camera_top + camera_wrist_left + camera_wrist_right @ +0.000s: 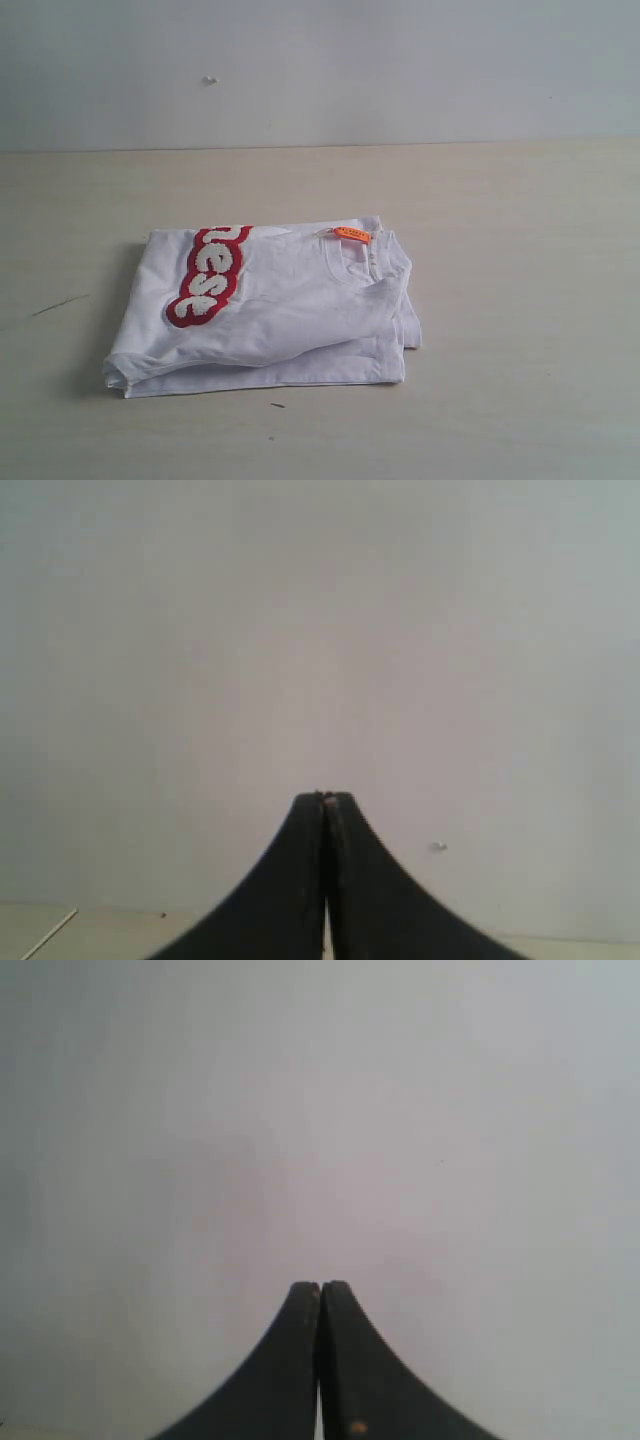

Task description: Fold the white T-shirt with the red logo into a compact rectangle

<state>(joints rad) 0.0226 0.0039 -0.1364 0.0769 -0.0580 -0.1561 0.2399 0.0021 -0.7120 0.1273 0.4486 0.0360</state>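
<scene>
1. Exterior view is showing the white T-shirt [290,310] lying as a folded bundle on the table [520,300]. It is sitting about midway between the far and near edges, a little toward the left edge and well apart from every corner.
2. The red logo [210,275] is facing up on the bundle's left part. Only the letters "nese" are showing, and the rest is running out of sight at the fold toward the far edge.
3. The orange tag [352,234] is sitting at the collar [350,265], on the side nearest the far edge, so the neck is ending up on top of the stack.
4. A lower layer is peeking out along the near side and the right side, so the rectangle is looking compact but not crisp. I am judging the folding essentially finished, with at most some squaring left.
5. The left gripper [326,800] is pressing its jaws together on nothing, aiming at the plain wall [400,70].
6. The right gripper [320,1285] is doing the same, pinched closed and empty.
7. Neither arm is appearing in the exterior view. They are probably parking clear so nothing snags the cloth.
</scene>
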